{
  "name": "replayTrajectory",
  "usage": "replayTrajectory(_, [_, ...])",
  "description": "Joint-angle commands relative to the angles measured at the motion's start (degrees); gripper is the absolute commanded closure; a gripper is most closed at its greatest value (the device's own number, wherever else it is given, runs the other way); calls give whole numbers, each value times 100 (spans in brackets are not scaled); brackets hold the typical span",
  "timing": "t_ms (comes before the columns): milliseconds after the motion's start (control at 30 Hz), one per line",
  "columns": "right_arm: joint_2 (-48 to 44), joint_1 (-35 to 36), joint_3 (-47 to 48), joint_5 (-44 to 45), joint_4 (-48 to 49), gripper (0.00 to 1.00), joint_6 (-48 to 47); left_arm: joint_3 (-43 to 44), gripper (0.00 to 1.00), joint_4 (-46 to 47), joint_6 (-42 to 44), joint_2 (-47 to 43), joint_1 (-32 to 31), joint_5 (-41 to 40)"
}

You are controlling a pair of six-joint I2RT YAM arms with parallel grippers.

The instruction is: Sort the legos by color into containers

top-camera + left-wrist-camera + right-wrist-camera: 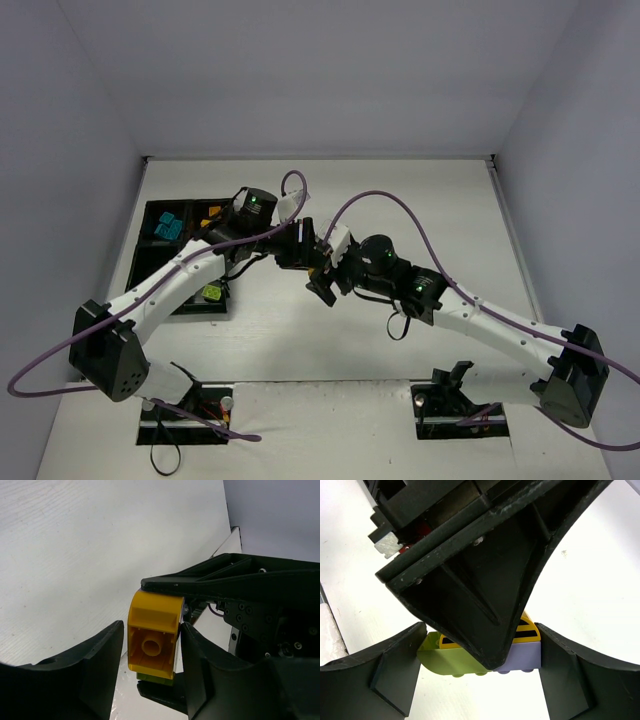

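A small stack of legos hangs between both grippers above the table's middle. In the right wrist view a lime brick (447, 655) and a purple brick (522, 655) lie side by side under a yellow piece with black stripes (527, 632). My right gripper (480, 640) is shut on this stack, one finger on each end. In the left wrist view the yellow brick (152, 635) shows its hollow underside, with lime (155, 679) below. My left gripper (151, 630) straddles it; the right finger touches and a thin gap shows at the left finger. The black four-compartment tray (152, 208) lies at the left.
The tray holds teal bricks (168, 228) at its far left, orange bricks (212, 212) beside them and a lime brick (211, 293) in a near compartment. The left arm crosses over the tray. Black base mounts (460, 405) and purple cables lie at the near edge.
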Motion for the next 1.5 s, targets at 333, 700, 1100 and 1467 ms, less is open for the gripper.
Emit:
replayTrajectory(333, [-247, -9, -43, -91, 355, 99, -1, 338, 76, 303, 15, -163, 93, -40])
replayTrajectory(700, [-177, 0, -421, 32, 329, 100, 78, 295, 94, 171, 103, -382, 392, 92])
replayTrajectory(1100, [87, 0, -553, -46, 179, 100, 96, 294, 94, 39, 182, -575, 682, 171])
replayTrajectory(1467, [500, 0, -439, 146, 48, 100, 193, 382, 94, -303, 436, -725, 814, -206])
